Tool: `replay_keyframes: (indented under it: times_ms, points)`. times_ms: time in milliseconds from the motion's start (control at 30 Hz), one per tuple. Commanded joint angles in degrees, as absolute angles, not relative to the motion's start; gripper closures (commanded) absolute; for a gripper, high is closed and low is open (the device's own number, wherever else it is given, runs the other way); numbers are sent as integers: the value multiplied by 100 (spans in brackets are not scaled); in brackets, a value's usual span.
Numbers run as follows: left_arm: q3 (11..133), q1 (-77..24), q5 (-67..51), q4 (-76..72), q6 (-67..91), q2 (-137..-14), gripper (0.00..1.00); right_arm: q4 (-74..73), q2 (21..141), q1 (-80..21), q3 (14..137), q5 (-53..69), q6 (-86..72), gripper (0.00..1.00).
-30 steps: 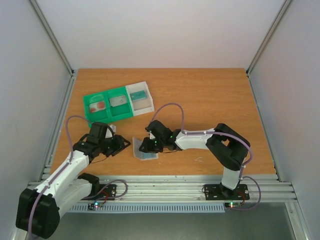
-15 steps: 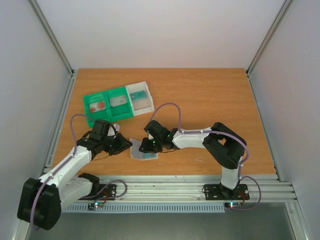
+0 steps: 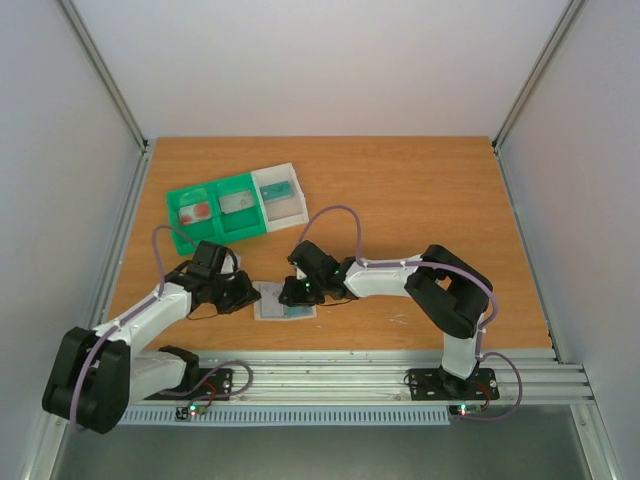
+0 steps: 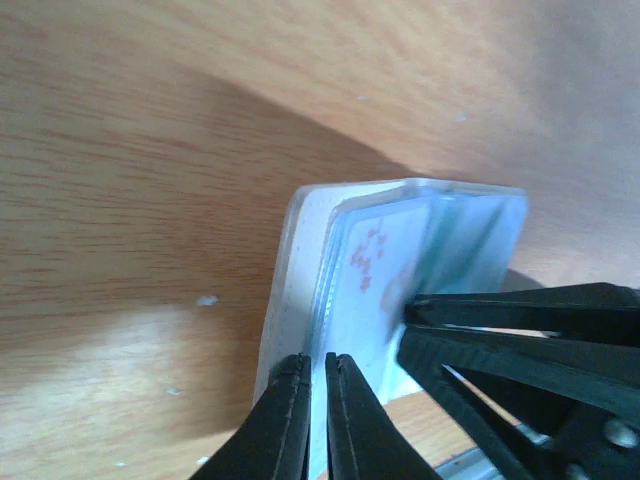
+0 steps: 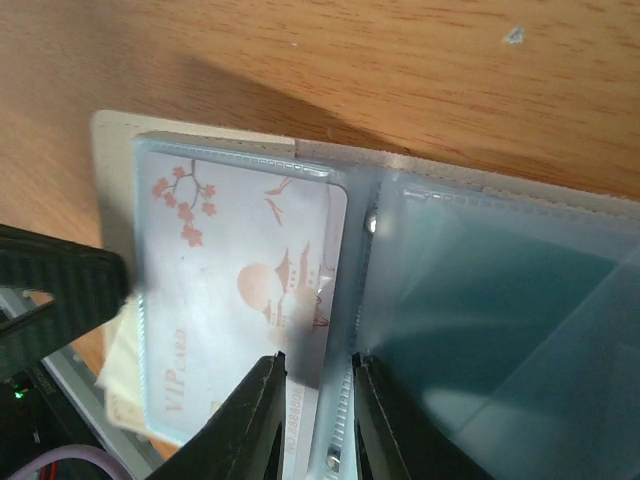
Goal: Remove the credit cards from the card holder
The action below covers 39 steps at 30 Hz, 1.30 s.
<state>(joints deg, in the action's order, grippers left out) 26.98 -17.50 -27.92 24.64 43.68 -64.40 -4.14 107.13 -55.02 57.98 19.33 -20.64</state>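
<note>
The left gripper [image 3: 240, 291] sits at the card holder's left edge. In the left wrist view its fingers [image 4: 290, 420] are drawn almost together, clamped on the pale edge of the card holder [image 4: 300, 260].

The card holder [image 3: 272, 305] lies open on the table [image 3: 420, 190], near the front edge between the two grippers. Its clear sleeves face up. The left sleeve holds a white card [image 5: 230, 270] with red print of blossoms, a sun and a pagoda, and the letters "VIP" along its lower end. This card sticks out a little from its sleeve, toward the fold. In the sleeves to the right of the holder's fold, a teal card [image 5: 480, 310] shows through the plastic.

The right gripper [image 3: 296, 291] reaches in from the card holder's right side, its tips low over the holder's middle. In the right wrist view the right gripper [image 5: 318, 365] has its jaws a little apart, straddling the right edge of the white card's sleeve, just beside the fold. Whether it is pinching the sleeve or only resting on it, I cannot tell.

Behind the card holder, apart from it, stands a green-and-white tray [image 3: 175, 225]. Its three compartments hold a red card [image 3: 196, 211], a grey card [image 3: 237, 202] and a second teal card [image 3: 280, 188].
</note>
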Motion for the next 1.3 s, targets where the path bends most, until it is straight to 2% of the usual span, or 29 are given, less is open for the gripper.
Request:
replay_keyframes:
  times_ms: [0, 367, 933, 1133, 1267]
  points:
    - [2518, -1781, -2472, 2174, 4141, -6719, 93, -186, 10723, -5534, 5664, 1993, -2005, 79]
    - [2367, -1778, -2164, 2074, 4109, -6960, 93, 434, 10820, -5473, 5505, 2322, -2359, 82]
    - [2258, -1784, -2180, 1916, 4140, -6984, 94, 512, 10939, -5449, 5568, 2397, -2508, 83]
    - [2252, -1777, -2145, 1941, 4131, -6979, 93, -269, 10485, -5449, 5571, 1637, -2226, 78]
    - [2246, -1782, -2161, 1926, 4129, -6974, 94, -400, 10582, -5466, 5646, 1733, -2200, 78]
